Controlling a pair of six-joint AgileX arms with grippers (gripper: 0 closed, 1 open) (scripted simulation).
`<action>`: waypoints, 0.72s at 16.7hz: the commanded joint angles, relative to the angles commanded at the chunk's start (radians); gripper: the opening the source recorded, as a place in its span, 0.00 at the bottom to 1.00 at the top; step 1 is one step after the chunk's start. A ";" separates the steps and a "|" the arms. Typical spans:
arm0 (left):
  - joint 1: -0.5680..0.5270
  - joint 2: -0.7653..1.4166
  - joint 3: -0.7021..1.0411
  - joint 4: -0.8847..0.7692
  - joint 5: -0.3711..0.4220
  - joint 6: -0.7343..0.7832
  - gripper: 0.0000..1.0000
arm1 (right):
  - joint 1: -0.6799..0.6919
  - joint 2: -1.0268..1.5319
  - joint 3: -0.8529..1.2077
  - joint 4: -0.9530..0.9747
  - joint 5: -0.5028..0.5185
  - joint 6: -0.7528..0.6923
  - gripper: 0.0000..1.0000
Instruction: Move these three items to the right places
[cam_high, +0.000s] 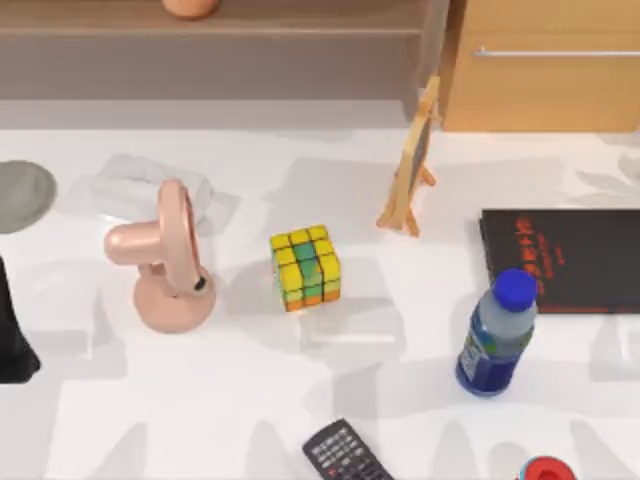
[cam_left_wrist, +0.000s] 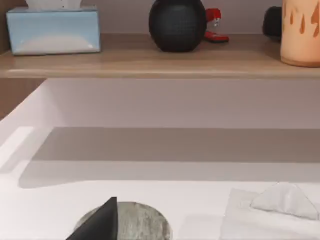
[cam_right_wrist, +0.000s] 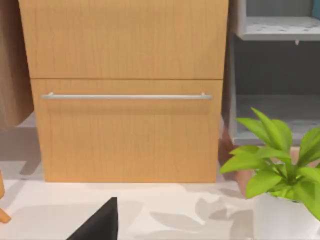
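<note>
White worktop (cam_high: 250, 400), wooden shelf (cam_high: 210, 30) along the back, wood drawer cabinet (cam_high: 545, 70) back right. Puzzle cube (cam_high: 305, 267) sits mid-worktop, between pink fan (cam_high: 165, 255) and small easel (cam_high: 412, 165), touching neither. Peach vase (cam_left_wrist: 301, 32) stands upright on the shelf, near a black round speaker (cam_left_wrist: 177, 24) and tissue box (cam_left_wrist: 52, 30). Black book (cam_high: 565, 258) and blue bottle (cam_high: 497, 335) at right. Left arm (cam_high: 15, 330) at left edge; can't tell finger state on either gripper.
</note>
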 joint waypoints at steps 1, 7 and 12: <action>0.000 0.000 0.000 0.000 0.000 0.000 1.00 | 0.000 0.000 0.000 0.000 0.000 0.000 1.00; -0.052 0.157 0.111 0.090 -0.021 0.001 1.00 | 0.000 0.000 0.000 0.000 0.000 0.000 1.00; -0.139 0.568 0.339 0.274 -0.089 0.002 1.00 | 0.000 0.000 0.000 0.000 0.000 0.000 1.00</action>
